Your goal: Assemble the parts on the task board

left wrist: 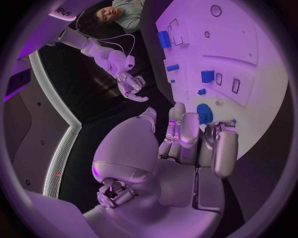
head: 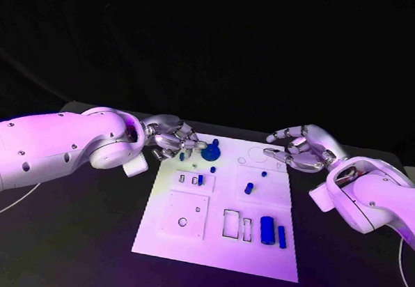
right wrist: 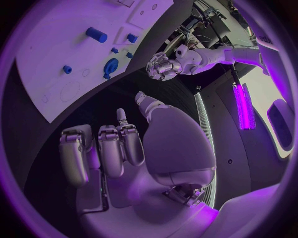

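A matte black table (head: 64,253) carried the work area, its dark top running out to both sides and toward the near edge. A black cloth backdrop (head: 218,46) hung behind the table's far edge, with soft folds showing. A thin pale curved line (head: 2,215) lay on the table top toward the robot's left, and a matching pale curved line (head: 404,278) lay toward its right. In the right wrist view a glowing purple light bar (right wrist: 242,106) stood upright in the room, off the table.
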